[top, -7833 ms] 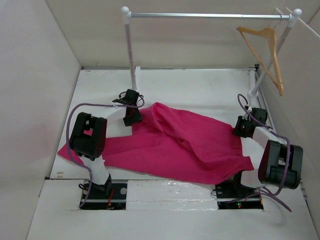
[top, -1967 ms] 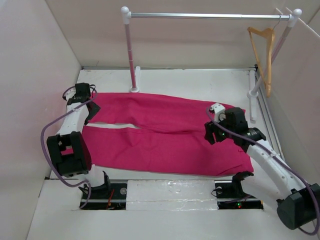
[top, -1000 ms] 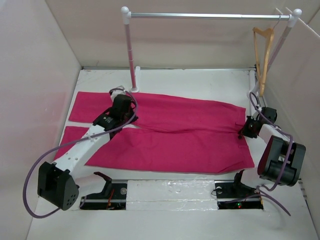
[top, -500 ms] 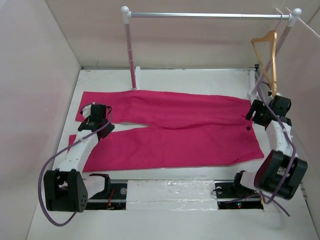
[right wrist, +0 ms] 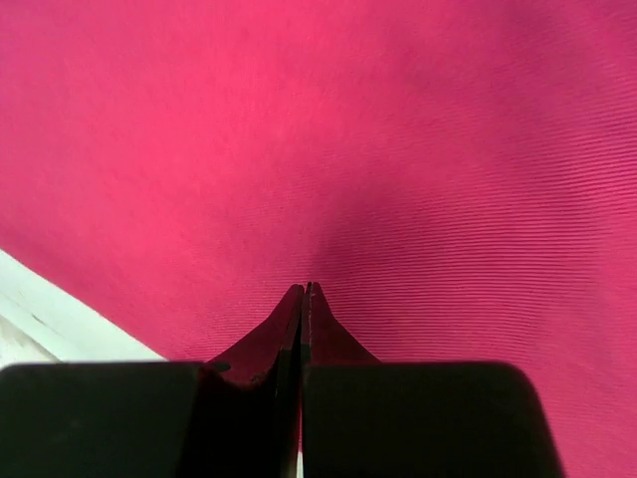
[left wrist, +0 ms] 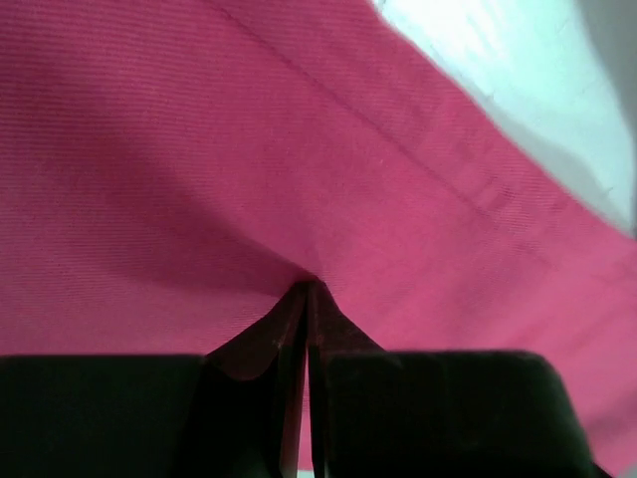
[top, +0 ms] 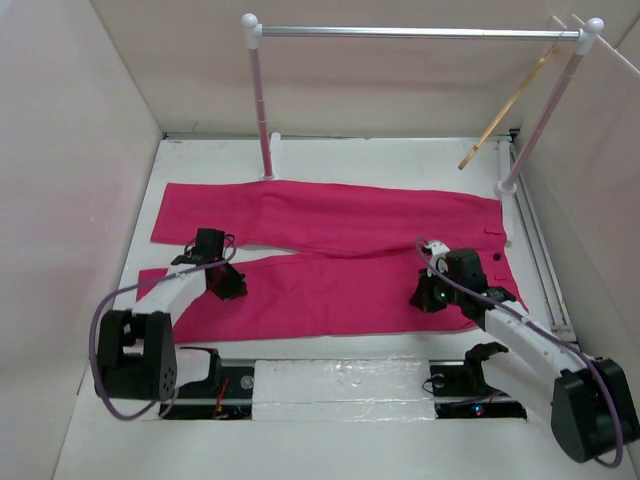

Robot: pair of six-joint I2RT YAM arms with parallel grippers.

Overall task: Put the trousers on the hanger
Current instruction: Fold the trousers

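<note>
- At far left of the table (top: 400,160), on the near leg of the trousers (top: 340,225): left gripper (top: 228,285), set low on the cloth.
- Close up from the left wrist: fingers (left wrist: 254,349) pressed fully together, tips against the pink fabric, with a slight pucker at the tips. Cannot tell whether a fold is caught between them.
- Across the middle: trousers spread flat on the white surface, legs toward the left, waist toward the right.
- Right of centre, on the near leg not far from the waist: right gripper (top: 422,298), fingers (right wrist: 254,344) likewise closed tight, tips touching cloth. Cannot tell whether any fabric is gripped.
- Up at far right: hanger (top: 500,110) hung from the right end of the silver rail (top: 410,32), seen edge-on and slanting, well apart from the trousers and both grippers.
</note>
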